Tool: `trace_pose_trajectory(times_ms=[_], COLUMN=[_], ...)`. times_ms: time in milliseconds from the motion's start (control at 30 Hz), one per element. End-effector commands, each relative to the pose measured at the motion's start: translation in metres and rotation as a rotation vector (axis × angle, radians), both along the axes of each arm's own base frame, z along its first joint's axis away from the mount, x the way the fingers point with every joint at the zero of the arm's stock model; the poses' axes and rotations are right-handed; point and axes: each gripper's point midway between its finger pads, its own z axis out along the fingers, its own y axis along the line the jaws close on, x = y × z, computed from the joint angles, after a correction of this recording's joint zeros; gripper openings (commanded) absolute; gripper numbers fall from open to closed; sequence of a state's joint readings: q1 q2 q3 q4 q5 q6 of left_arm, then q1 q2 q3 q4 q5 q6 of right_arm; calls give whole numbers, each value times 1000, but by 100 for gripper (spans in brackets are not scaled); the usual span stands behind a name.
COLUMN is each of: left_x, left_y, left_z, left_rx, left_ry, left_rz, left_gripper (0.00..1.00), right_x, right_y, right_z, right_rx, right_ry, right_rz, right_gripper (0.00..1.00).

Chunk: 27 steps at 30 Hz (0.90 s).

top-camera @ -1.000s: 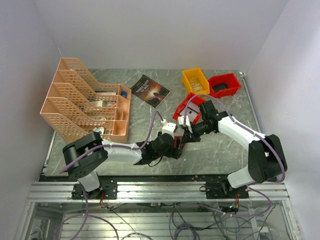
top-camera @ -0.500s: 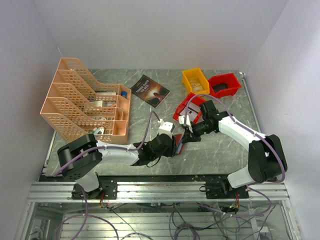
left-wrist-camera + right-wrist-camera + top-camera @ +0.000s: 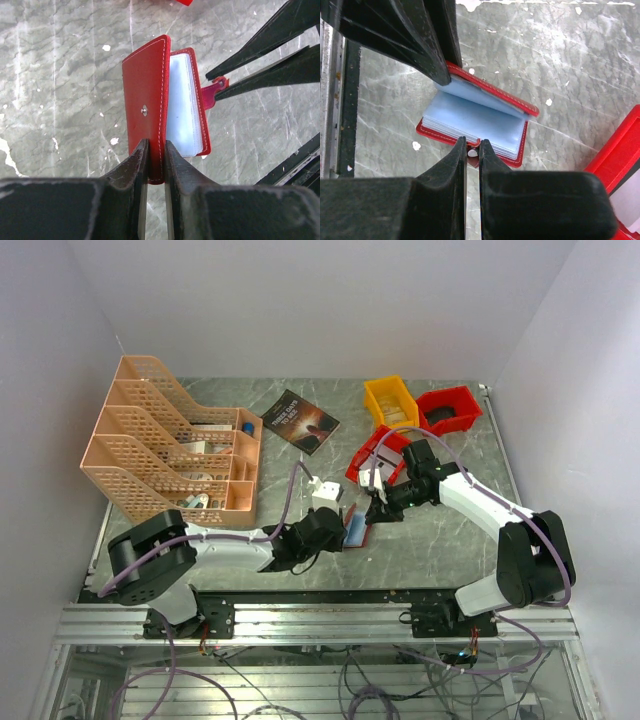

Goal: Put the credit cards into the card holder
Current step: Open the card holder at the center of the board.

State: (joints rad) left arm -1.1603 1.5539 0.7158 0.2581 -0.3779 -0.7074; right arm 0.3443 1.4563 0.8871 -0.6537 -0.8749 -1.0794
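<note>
The card holder (image 3: 356, 528) is a small red case held up above the marble table between the two arms. It stands partly open, with its pale clear pockets (image 3: 182, 107) showing. My left gripper (image 3: 155, 146) is shut on the lower edge of the stitched front cover (image 3: 146, 95) and holds it up off the pockets. My right gripper (image 3: 472, 146) is shut on the holder's snap tab (image 3: 213, 93) at the opposite edge. Pale flat pieces lie in the nearest red bin (image 3: 372, 458). I cannot tell whether they are the credit cards.
A peach file rack (image 3: 170, 450) fills the left side of the table. A dark book (image 3: 300, 420) lies at the back centre. A yellow bin (image 3: 390, 400) and a second red bin (image 3: 450, 410) stand at the back right.
My left gripper has gone from open to shut on the holder's cover and drawn back slightly to the left, so the cover is lifted off the pockets. The right gripper keeps its grip on the tab.
</note>
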Motion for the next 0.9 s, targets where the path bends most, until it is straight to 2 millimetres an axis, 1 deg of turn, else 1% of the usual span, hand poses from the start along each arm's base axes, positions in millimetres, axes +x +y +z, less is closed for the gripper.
trace_pose_trajectory(times_ms=[0, 200, 300, 367, 433, 533, 633, 700, 733, 800, 867], left_x=[-4, -14, -18, -20, -20, -20, -19, -19, -18, -18, -18], left_y=[15, 18, 25, 33, 37, 40, 40, 40, 40, 40, 43], left_z=[-5, -9, -14, -19, -20, -23, -26, -27, -27, -28, -32], left_rx=[-7, -123, -170, -198, -238, -264, -265, -266, -267, -268, -256], left_ry=[33, 124, 173, 199, 212, 226, 229, 227, 226, 224, 224], left_rz=[58, 108, 165, 210, 240, 266, 277, 281, 282, 285, 292], left_gripper=[8, 7, 7, 7, 7, 7, 7, 7, 7, 7, 7], right_x=[14, 25, 35, 44, 55, 63, 56, 46, 36, 24, 21], right_y=[-3, -10, -17, -23, -31, -38, -29, -18, -12, -2, 1], right_z=[6, -2, -10, -16, -21, -18, -1, 13, 17, 19, 13], right_rx=[-10, -57, -103, -141, -180, -178, -94, -23, 7, 47, 23], right_ry=[-55, -75, -79, -84, -92, -96, -81, -43, 2, 81, 125], right_rz=[-32, -100, -161, -215, -284, -339, -317, -280, -245, -198, -185], right_gripper=[0, 0, 4, 11, 22, 34, 44, 48, 48, 48, 42])
